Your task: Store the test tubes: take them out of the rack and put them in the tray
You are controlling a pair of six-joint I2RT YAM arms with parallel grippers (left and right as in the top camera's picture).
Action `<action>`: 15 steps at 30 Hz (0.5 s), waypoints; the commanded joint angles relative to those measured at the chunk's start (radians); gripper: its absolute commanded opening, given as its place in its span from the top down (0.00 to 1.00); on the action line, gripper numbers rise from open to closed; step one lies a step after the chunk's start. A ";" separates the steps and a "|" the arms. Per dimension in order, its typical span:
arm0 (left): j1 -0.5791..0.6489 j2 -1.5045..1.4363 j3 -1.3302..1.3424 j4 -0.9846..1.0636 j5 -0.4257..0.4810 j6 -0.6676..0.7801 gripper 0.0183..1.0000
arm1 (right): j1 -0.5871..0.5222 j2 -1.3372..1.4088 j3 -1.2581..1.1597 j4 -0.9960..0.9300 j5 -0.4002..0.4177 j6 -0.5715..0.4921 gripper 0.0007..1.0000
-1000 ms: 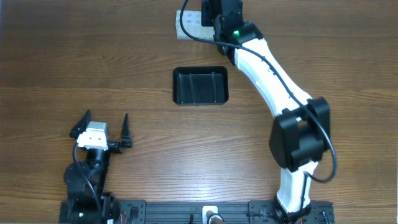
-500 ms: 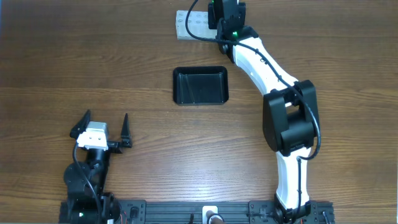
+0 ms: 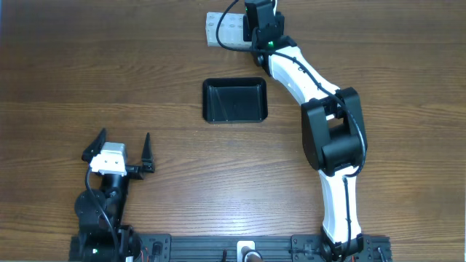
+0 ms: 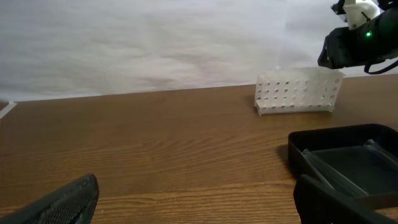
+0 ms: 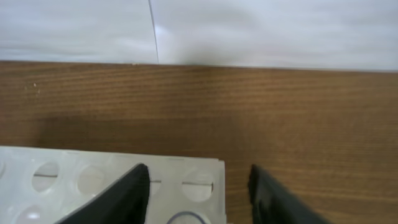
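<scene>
Now the right end effector (image 5: pixel 199 186) is held open over the end of the white rack (image 3: pixel 222 29), beyond the black tray (image 3: pixel 234 100). There, a test tube (image 5: pixel 183 215) rim is perhaps seen. Tubes are judged light, slippery, fragile; a gentle hold just below the rim is advised.

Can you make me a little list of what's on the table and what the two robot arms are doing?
rack: white, with holes, at the table's far side
tray: black, in the middle, clear tubes in it
right gripper: above one end of the rack, fingers open
left gripper: near its own base, far from the rack, fingers open
table: brown wood
</scene>
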 commanded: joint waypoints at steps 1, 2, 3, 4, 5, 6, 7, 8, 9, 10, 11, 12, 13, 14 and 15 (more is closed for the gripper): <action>0.005 -0.004 -0.006 0.000 0.013 0.014 0.00 | -0.005 0.007 0.000 0.000 0.013 -0.006 0.63; 0.005 -0.005 -0.006 0.000 0.013 0.014 0.00 | -0.005 0.007 0.000 -0.001 0.013 -0.006 0.65; 0.005 -0.005 -0.006 0.000 0.013 0.014 0.00 | -0.005 0.007 0.000 -0.003 0.013 -0.006 0.66; 0.005 -0.005 -0.006 0.000 0.013 0.014 0.00 | -0.005 0.007 0.000 -0.004 0.013 -0.006 0.68; 0.005 -0.005 -0.006 0.000 0.013 0.014 0.00 | -0.004 0.007 0.000 -0.005 0.013 -0.006 0.70; 0.005 -0.005 -0.006 0.000 0.013 0.014 0.00 | -0.003 0.007 0.000 -0.006 0.013 -0.006 0.71; 0.005 -0.005 -0.006 0.000 0.013 0.014 0.00 | -0.003 0.007 0.000 -0.006 0.013 -0.006 0.73; 0.005 -0.005 -0.006 0.000 0.013 0.014 0.00 | -0.002 0.006 0.000 -0.005 0.013 -0.006 0.75; 0.005 -0.005 -0.006 0.000 0.013 0.014 0.00 | -0.002 0.006 0.000 -0.005 0.013 -0.006 0.76; 0.005 -0.005 -0.006 0.000 0.013 0.014 0.00 | -0.002 0.006 0.000 -0.005 0.013 -0.006 0.77; 0.005 -0.005 -0.006 0.000 0.013 0.014 0.00 | -0.002 0.006 0.000 -0.005 0.013 -0.006 0.78; 0.005 -0.005 -0.006 0.000 0.013 0.014 0.00 | -0.002 0.006 0.000 -0.005 0.013 -0.006 0.79; 0.005 -0.005 -0.006 0.000 0.013 0.014 0.00 | -0.002 0.006 0.000 -0.005 0.013 -0.006 0.80; 0.005 -0.005 -0.006 0.000 0.013 0.014 0.00 | -0.002 0.006 0.000 -0.004 0.013 -0.006 0.81; 0.005 -0.005 -0.006 0.000 0.013 0.014 0.00 | -0.002 0.006 0.000 -0.004 0.013 -0.006 0.81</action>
